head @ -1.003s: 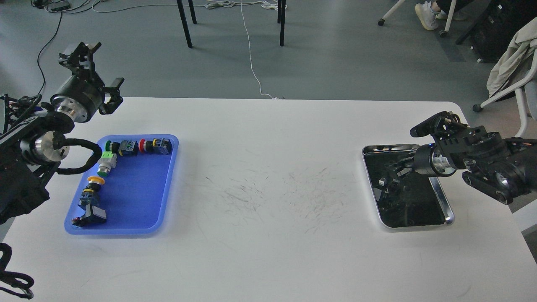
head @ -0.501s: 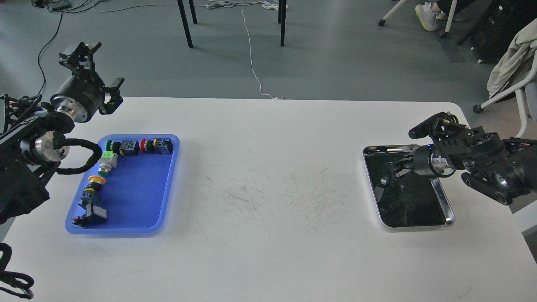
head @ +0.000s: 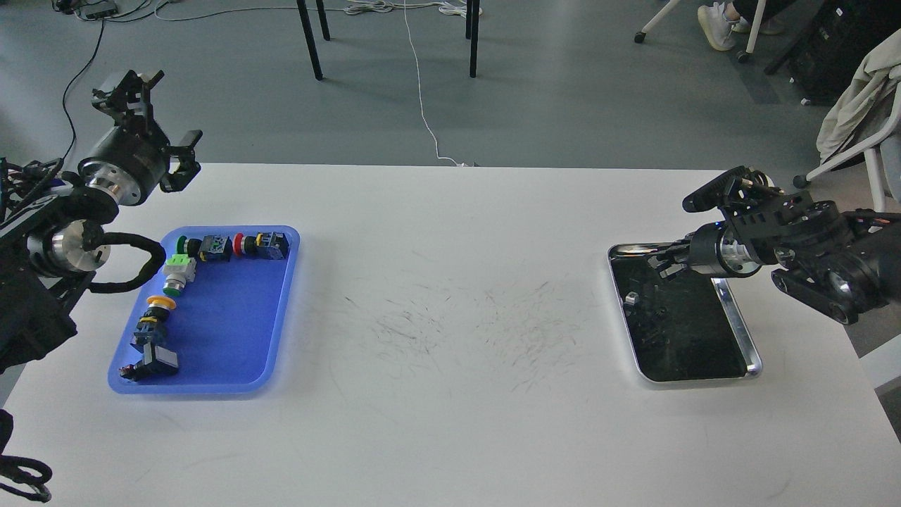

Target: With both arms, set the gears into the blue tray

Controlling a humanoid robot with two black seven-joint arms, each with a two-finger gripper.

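Observation:
The blue tray lies at the table's left and holds several colourful push-button switches along its far and left sides. My left gripper hangs above the table's far left corner, beyond the tray, its fingers spread open and empty. My right gripper hovers over the far end of the silver tray. Its dark fingers blend into the tray's dark inside. The gears cannot be made out against that inside; only small dark bits and a pale speck show.
The white table carries faint dark scuff marks in the middle. Beyond its far edge are black chair legs and a white cable on the floor. A chair with cloth stands at the right.
My right gripper has lifted and drawn back from the middle of the silver tray toward its far rim. My left gripper has shifted slightly left.

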